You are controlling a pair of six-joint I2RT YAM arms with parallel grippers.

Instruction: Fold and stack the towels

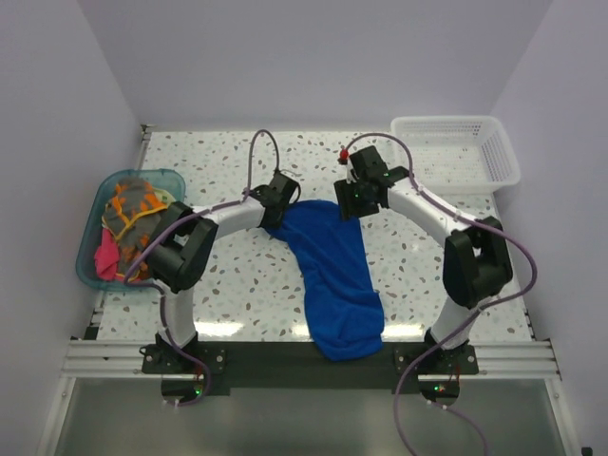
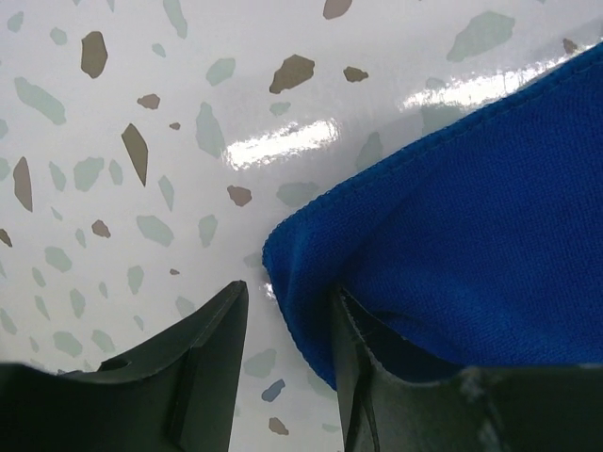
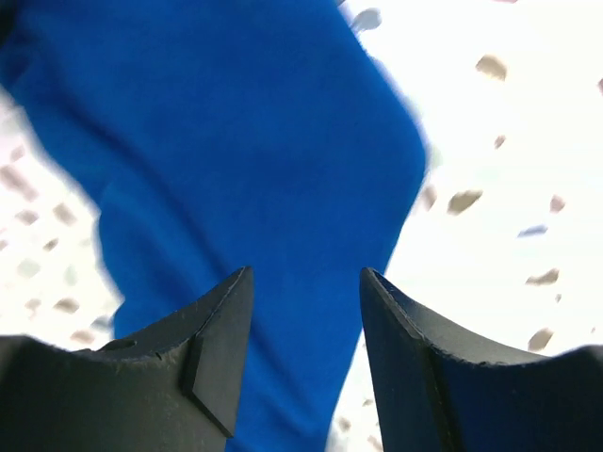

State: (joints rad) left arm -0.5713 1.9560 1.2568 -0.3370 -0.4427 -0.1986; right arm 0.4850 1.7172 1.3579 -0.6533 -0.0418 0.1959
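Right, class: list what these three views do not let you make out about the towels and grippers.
- Top view: left gripper tips hidden under left arm.
- Right wrist view: blue towel blurred, cut off by the top edge.
- Top view: towels heaped in tub, arm overlapping; count unclear.

No readable text, labels, brands, numbers or signs in any of the three views. Nothing legible on the blue towel (image 1: pixel 337 275) at mid-tabletop, the white basket (image 1: pixel 503 163) at the tabletop's far right corner, or the teal tub (image 1: pixel 87 242) at its left edge. Wrist views are close-up and show no markings either.
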